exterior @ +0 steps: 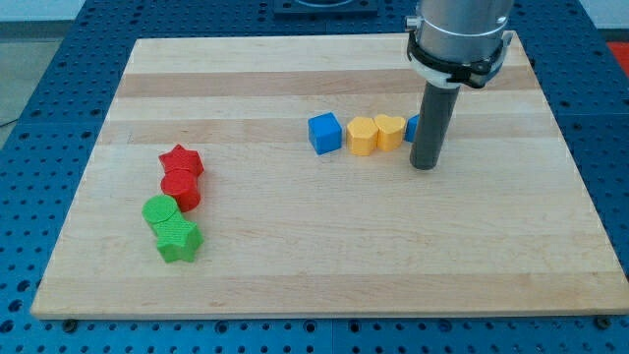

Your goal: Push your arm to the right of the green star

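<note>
the tool (425, 165) is a bare rod, so there is nothing on it to clench or release — it grasps nothing, and rests on the bench (324, 265) at about three o'clock from the board's middle. it sits just beside a short row: a blue cube (324, 133), a yellow block (362, 136) and a yellow heart-like block (389, 131), with another blue block (414, 127) mostly hidden behind the rod, apparently touching it.

the green star (178, 239) lies well apart, down at eight o'clock near the board's lower-left corner. a green rounded block (159, 211) touches it at eleven o'clock, and above that sit a red rounded block (183, 188) and a red star (181, 159).

to my eye the risk is in the crossing. a straight line toward eight o'clock looks clear of the row, but a start that swings toward nine o'clock would sweep the yellow pair. overshoot at the end would nudge the green star itself — or jam it into its green neighbour.
</note>
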Action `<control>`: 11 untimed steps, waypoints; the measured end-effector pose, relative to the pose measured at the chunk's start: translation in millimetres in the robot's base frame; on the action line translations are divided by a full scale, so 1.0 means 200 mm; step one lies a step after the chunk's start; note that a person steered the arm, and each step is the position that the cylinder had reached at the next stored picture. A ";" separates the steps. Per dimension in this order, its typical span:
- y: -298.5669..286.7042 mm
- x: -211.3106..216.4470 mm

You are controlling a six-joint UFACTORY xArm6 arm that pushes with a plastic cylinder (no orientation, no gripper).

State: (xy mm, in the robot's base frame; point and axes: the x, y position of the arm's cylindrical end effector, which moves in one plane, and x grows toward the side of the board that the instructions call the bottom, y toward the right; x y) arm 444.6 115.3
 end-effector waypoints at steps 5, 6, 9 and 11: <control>-0.72 0.06; -0.77 -0.06; -0.77 0.50; -1.22 0.65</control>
